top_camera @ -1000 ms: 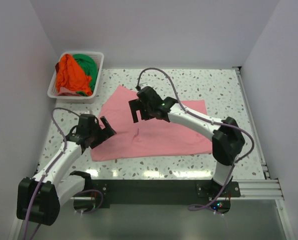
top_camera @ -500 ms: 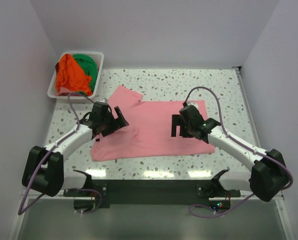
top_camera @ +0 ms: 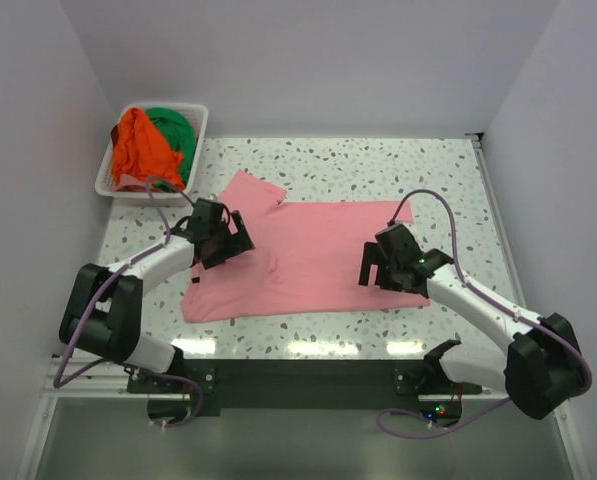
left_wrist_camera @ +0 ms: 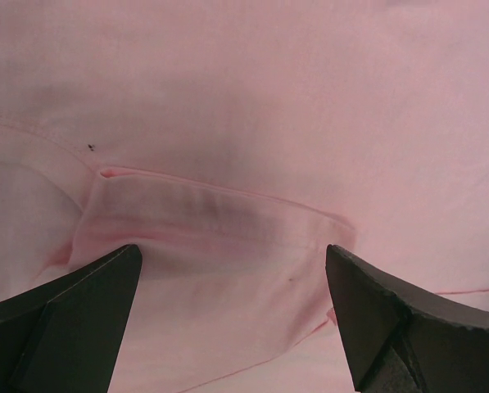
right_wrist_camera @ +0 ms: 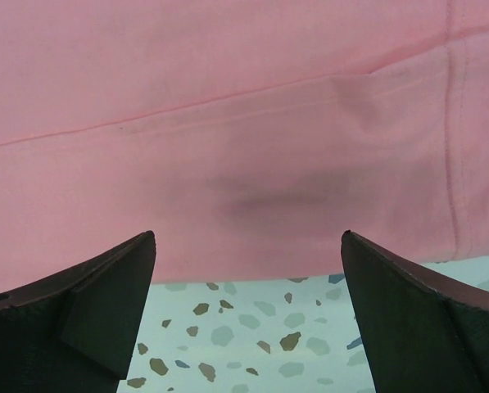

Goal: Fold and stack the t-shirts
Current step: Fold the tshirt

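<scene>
Here, pink t-shirt (top_camera: 318, 255), spread flat.

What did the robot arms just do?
The right gripper swung from over the pink shirt's left half to its near right edge. The left gripper slid from the left edge further onto it. Both are open, holding nothing. The pink shirt, basket, orange shirt and green shirt stayed put.

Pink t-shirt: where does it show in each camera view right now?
Top external: the pink t-shirt lies spread flat mid-table.
Left wrist: the shirt fills the whole picture.
Right wrist: the shirt fills the upper part, its edge above bare table.
Shared landmark: the speckled table, seen in top external and right wrist only.
</scene>
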Controlling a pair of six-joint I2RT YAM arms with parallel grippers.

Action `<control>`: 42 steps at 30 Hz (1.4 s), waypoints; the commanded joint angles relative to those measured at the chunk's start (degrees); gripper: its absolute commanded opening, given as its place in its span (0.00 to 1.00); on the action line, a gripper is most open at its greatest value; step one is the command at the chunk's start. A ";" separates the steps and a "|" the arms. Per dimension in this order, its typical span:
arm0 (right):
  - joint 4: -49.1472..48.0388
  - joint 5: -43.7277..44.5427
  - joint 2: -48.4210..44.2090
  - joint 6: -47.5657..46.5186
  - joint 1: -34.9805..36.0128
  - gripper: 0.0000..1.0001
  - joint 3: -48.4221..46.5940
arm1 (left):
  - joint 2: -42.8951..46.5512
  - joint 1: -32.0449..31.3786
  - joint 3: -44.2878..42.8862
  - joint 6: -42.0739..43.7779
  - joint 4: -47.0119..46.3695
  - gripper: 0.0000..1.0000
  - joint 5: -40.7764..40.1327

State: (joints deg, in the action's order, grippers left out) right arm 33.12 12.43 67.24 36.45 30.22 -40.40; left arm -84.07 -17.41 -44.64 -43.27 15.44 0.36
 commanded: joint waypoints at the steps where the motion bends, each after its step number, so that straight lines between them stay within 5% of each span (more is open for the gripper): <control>1: -3.40 -1.43 0.69 1.44 -1.47 0.99 1.38 | -1.53 1.41 -0.53 1.87 -2.08 1.00 -2.38; 13: -6.05 -2.49 4.65 0.47 -3.94 0.99 4.63 | -5.14 1.94 0.26 1.69 -2.52 1.00 -5.46; 24: -6.23 -4.69 3.34 -0.41 -3.94 0.99 8.41 | 3.30 1.94 8.26 1.95 -1.37 1.00 -7.39; 36: -3.68 0.14 0.70 -3.22 -3.94 0.99 -2.21 | 4.88 1.85 -5.18 3.10 1.35 1.00 -6.69; 42: -2.53 5.51 5.25 -3.84 -5.87 0.99 -14.60 | -2.75 1.94 -24.15 5.91 8.88 1.00 -12.66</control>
State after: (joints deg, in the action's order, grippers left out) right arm 30.79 13.26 70.67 33.58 25.74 -49.10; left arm -83.11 -16.08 -59.05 -40.34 21.52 -7.73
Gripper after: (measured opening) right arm 0.986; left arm 0.997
